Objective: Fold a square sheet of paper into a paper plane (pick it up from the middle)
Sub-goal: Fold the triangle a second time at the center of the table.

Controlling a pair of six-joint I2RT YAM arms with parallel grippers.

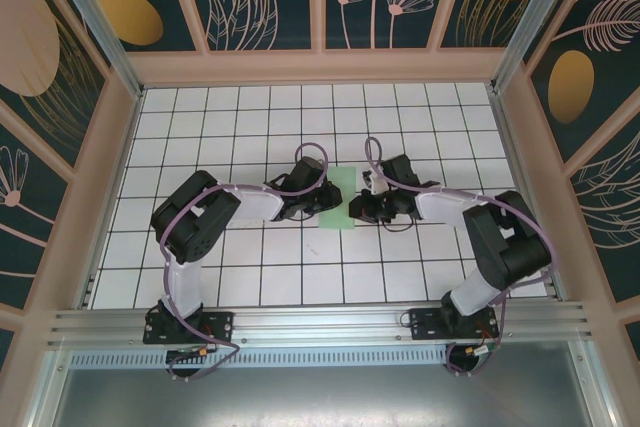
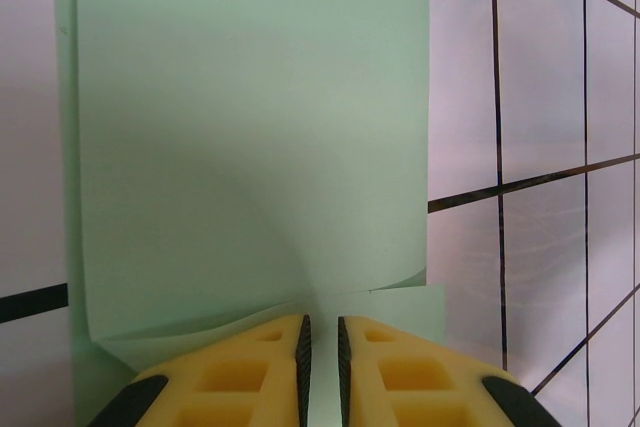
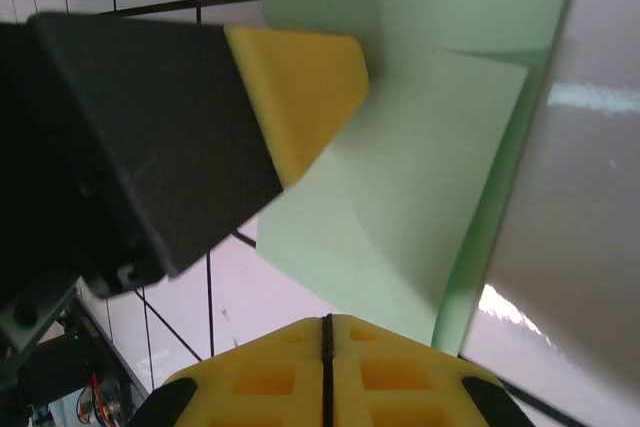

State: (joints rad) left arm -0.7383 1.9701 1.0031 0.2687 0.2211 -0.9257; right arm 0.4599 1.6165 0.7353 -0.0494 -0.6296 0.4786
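The thin, pale mint-green square sheet of paper (image 1: 338,197) lies at the centre of the top view on the white gridded table (image 1: 250,267), between the two arms. There it shows as a strip narrower than it is long. In the left wrist view the sheet (image 2: 250,127) has a second layer showing along its left and lower edges, so a first lengthwise fold appears to be made or nearly made. The left gripper (image 2: 320,347), at the bottom centre of that view, has its yellow pads drawn close with only a narrow slot between them. The near edge of the upper layer curls up into that slot, but it is not pinched there. The right gripper (image 3: 325,347) has its pads fully together at the bottom of its own view. The sheet's raised flap (image 3: 420,147) sits just above them, but whether paper is caught between them I cannot tell. No nose corners, point or wings are visible. In my assessment the paper plane is at an early stage, with most folds outstanding.
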